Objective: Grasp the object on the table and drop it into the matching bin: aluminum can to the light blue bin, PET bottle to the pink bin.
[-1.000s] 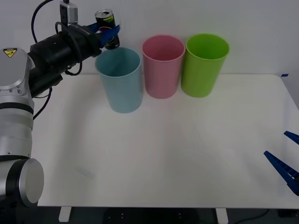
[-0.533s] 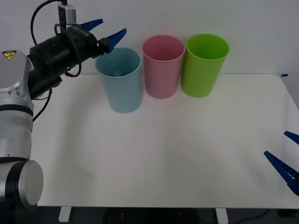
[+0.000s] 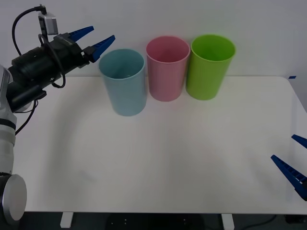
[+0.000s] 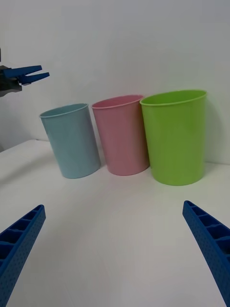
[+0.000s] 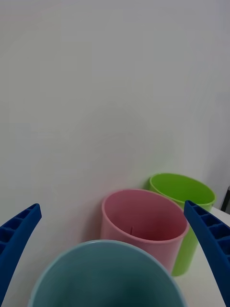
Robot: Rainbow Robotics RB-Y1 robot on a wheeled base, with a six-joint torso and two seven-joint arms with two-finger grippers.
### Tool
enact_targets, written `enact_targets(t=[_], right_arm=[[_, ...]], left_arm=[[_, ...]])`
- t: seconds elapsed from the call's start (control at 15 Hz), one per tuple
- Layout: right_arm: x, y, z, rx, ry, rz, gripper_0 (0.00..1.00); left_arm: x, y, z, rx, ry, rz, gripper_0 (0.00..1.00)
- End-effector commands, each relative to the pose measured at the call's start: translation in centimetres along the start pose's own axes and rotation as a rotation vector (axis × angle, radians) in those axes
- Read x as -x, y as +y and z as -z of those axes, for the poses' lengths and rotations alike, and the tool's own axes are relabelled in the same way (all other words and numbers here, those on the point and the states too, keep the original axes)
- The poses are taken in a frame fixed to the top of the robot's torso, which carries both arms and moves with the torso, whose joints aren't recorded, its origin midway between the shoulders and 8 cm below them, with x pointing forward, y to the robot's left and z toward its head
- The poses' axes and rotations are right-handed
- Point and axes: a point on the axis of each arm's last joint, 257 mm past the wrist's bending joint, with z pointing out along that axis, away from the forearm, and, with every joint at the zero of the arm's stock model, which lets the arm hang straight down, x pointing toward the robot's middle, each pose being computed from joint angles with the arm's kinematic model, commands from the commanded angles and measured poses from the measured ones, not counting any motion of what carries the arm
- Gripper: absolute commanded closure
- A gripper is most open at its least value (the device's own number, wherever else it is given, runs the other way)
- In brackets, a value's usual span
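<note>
At far left, above the desk, the left tool hangs empty, fingers apart, just left of the light blue bin. Can presumably inside, hidden. Right tool, fingers spread, idles at near right.

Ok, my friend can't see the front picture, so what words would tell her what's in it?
The left end effector, fingers open and empty, hovers up beside the light blue bin. A pink bin and a lime green bin stand next in the row on the white table; the right end effector waits open at the right edge.
</note>
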Motion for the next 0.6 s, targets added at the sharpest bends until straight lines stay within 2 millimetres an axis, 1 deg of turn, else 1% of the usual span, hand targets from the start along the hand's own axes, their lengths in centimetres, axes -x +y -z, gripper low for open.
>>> enact_targets(t=[0.07, 0.33, 0.53, 0.6], right_arm=[[0.0, 0.0, 0.0, 0.000, 0.000, 0.000, 0.00], [0.0, 0.0, 0.0, 0.000, 0.000, 0.000, 0.00], [0.0, 0.0, 0.0, 0.000, 0.000, 0.000, 0.00], [0.0, 0.0, 0.0, 0.000, 0.000, 0.000, 0.00]], left_arm=[[0.2, 0.3, 3.0, -0.023, 0.001, -0.011, 0.00], [-0.4, 0.4, 6.6, -0.017, 0.007, -0.034, 0.00], [-0.8, 0.1, 9.6, -0.022, 0.010, -0.058, 0.00], [-1.1, 0.1, 11.0, -0.014, 0.016, -0.072, 0.00]])
